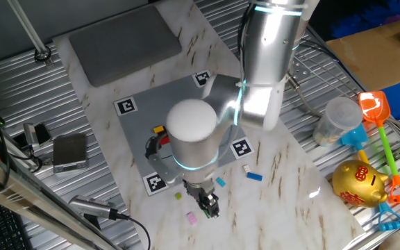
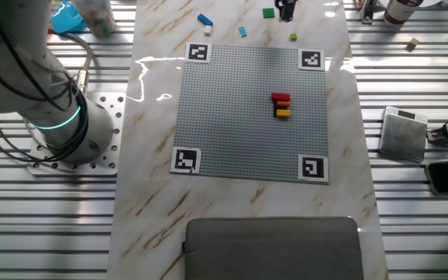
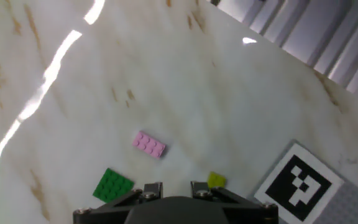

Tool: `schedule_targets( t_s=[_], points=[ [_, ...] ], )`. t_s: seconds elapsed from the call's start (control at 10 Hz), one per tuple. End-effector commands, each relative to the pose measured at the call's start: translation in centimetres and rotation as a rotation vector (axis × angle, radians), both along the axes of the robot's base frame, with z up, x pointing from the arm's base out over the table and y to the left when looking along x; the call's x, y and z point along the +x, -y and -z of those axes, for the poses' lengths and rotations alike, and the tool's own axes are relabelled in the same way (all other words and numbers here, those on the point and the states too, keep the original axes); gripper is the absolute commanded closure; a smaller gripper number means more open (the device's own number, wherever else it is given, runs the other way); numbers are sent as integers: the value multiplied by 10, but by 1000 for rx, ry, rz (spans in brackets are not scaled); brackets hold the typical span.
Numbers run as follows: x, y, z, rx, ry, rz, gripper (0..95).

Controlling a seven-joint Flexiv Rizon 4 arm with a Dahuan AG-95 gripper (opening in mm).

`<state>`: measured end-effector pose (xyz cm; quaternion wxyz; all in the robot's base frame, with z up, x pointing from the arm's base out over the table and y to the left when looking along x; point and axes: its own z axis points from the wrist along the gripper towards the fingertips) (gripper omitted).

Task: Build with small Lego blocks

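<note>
Arm reaches down, fingers (image 1: 209,205) apparently above pink brick (image 3: 149,144).

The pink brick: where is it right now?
In the hand view the pink brick lies on the marble table, between the green piece and the small yellow-green piece.

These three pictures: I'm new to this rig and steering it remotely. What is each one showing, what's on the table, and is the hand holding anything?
The machine is one silver robot arm with a two-finger gripper.

Two pictures come from fixed cameras looking at the marble table from opposite sides. The third comes from a camera on the hand, looking down along the fingers.

On the table lies a grey studded plate with a small stack of red, black and yellow bricks. Loose bricks lie off the plate near the gripper: pink, green, yellow-green, light blue and blue.

No brick shows between the fingers, and they are open.
</note>
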<state>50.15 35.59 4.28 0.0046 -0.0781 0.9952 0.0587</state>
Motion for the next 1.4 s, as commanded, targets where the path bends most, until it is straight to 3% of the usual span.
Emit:
schedule_targets(
  t_s=[0.1,0.4,0.5,1.0,1.4],
  points=[
    [-4,1,3,-146,9,-25,0],
    [-10,-1,9,-153,16,-38,0],
    [-9,-2,10,-156,15,-43,190],
    [-6,-5,13,-144,12,-60,190],
    [-10,-5,14,-126,12,-45,190]
  ],
)
